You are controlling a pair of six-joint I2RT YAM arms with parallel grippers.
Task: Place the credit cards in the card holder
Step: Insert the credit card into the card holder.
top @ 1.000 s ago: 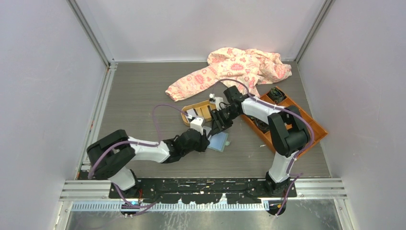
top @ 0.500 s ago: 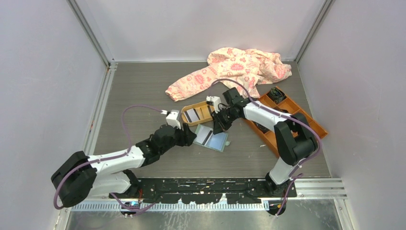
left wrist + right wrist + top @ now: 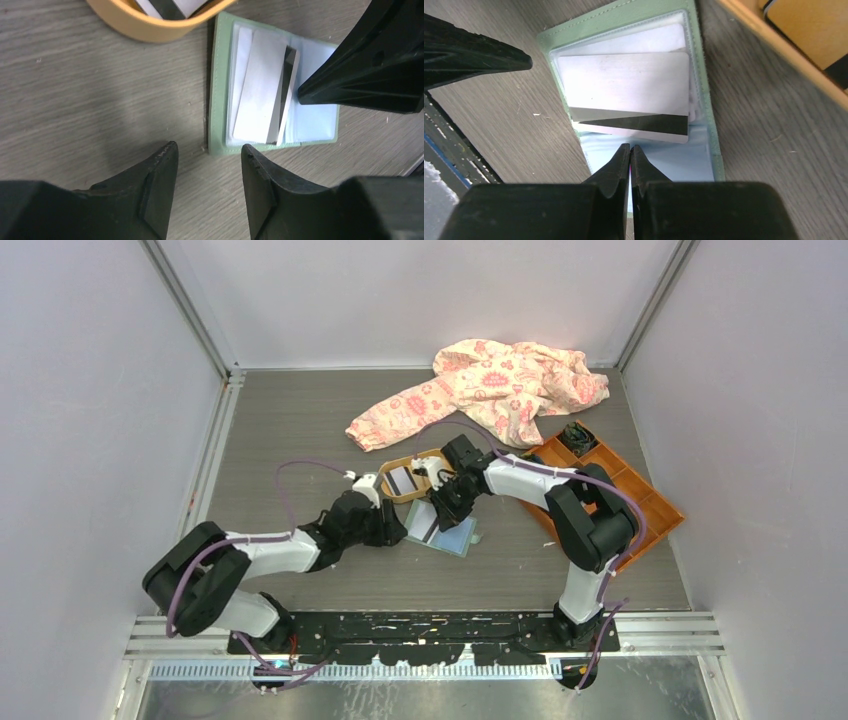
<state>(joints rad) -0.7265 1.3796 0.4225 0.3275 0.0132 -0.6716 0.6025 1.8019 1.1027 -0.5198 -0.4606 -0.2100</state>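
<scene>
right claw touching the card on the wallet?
Cannot tell. Right wrist view: shut right claw tip sits at the credit card striped edge, over the card holder; no plain contact or gap.

Closed tool [image 3: 630,147], maybe 2 cards [image 3: 624,80], wallet [image 3: 700,85]

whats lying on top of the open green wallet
Two credit cards lie stacked and slightly skewed on the card holder. The upper one hides most of the lower, of which only a dark stripe and one edge show. What sits in the slots beneath is covered.
</scene>
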